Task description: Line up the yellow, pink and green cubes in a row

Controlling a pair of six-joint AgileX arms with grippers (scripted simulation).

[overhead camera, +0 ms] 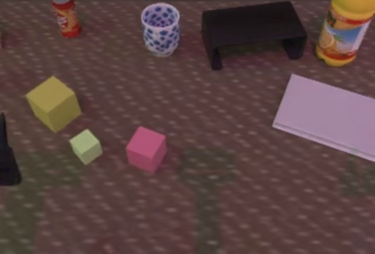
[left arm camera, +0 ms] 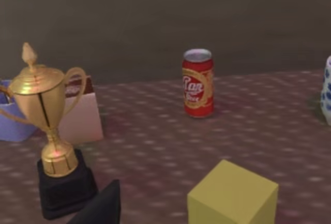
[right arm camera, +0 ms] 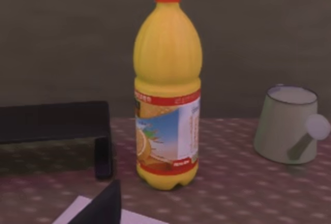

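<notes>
Nothing looks finished: the three cubes sit loose in the left half of the table, forming a bent cluster, not a straight row, and neither arm holds any of them. The yellow cube (overhead camera: 53, 102), the largest, stands farthest left and farther back; the green cube (overhead camera: 85, 146), the smallest, lies just in front of it and slightly to the right, close but apart; the pink cube (overhead camera: 146, 149), mid-sized, sits to the right of the green one at about the same depth, with a clear gap between. So green and pink already share a rough line, and the yellow cube is probably the piece most out of place. All three are plain matte blocks with sharp edges, each turned at a slightly different angle to the table edge. The left gripper (overhead camera: 7, 154) shows only as a dark shape at the top view's left edge, near the yellow cube, and I cannot tell how its fingers stand. The right gripper (right arm camera: 103, 206) is parked off to the right, looking toward the orange juice bottle (right arm camera: 167, 92), and its state is equally unclear.
</notes>
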